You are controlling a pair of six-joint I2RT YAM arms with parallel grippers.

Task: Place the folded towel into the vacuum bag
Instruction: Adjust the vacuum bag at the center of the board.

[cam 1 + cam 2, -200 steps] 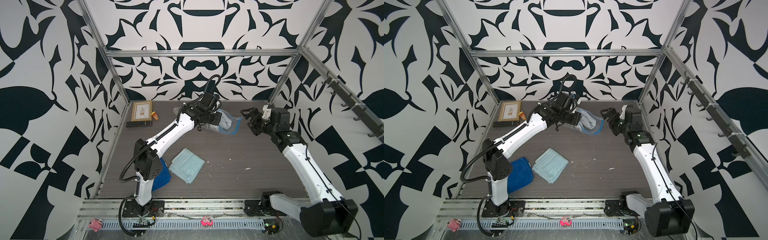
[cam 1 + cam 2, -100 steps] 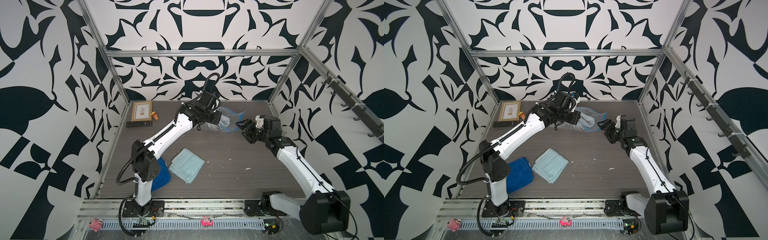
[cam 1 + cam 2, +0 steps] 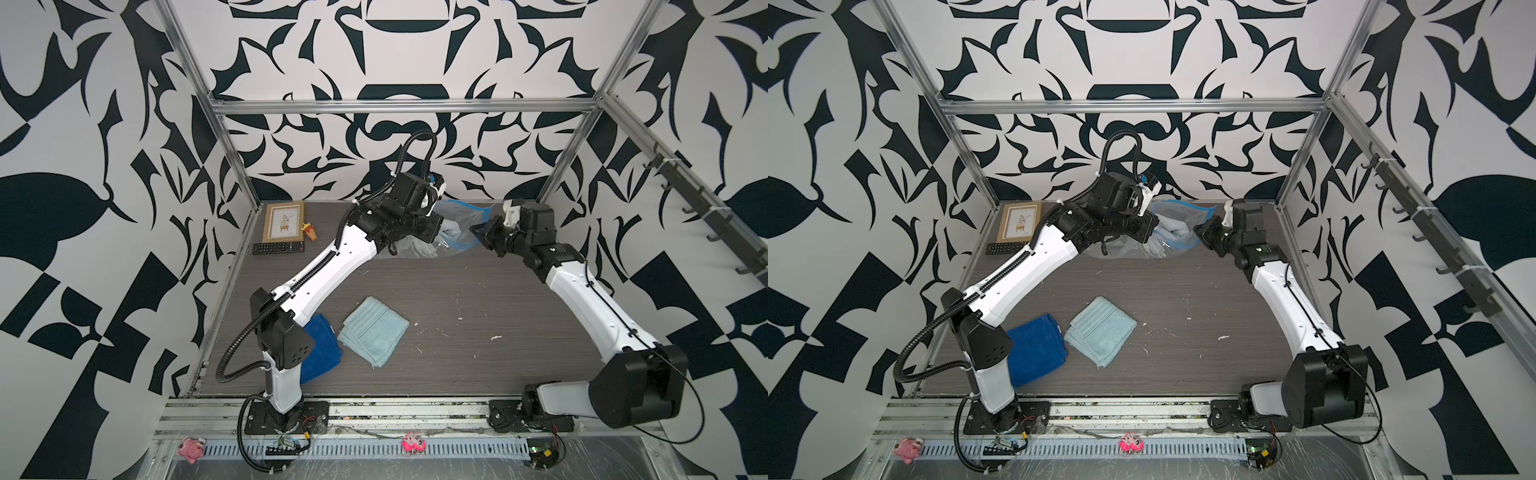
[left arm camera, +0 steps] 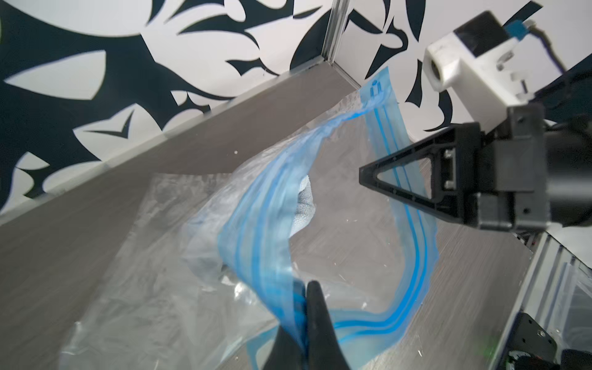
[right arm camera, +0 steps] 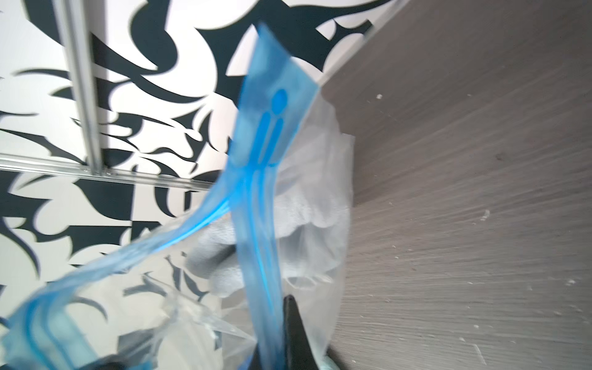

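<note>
Left gripper [image 4: 304, 298] and right gripper [image 5: 278, 320] each pinch the blue zip strip [image 4: 256, 230] of the vacuum bag [image 3: 1183, 212] at the far end of the surface [image 3: 457, 299], so spread them gently, mouth facing the folded light-blue towel [image 3: 374, 328] lying well apart, without tearing the plastic.

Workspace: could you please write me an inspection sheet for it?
Surface: grey table, white specks.
Job's things: vacuum bag at the far end, pale cloth inside; light blue towel and dark blue towel folded near the front.
Clutter: picture frame, remote control, small toy.
Grippers: left gripper and right gripper each shut on the bag's blue strip.
Cables: black hose along the left arm.
Surroundings: patterned walls, metal frame, hook rail.
</note>
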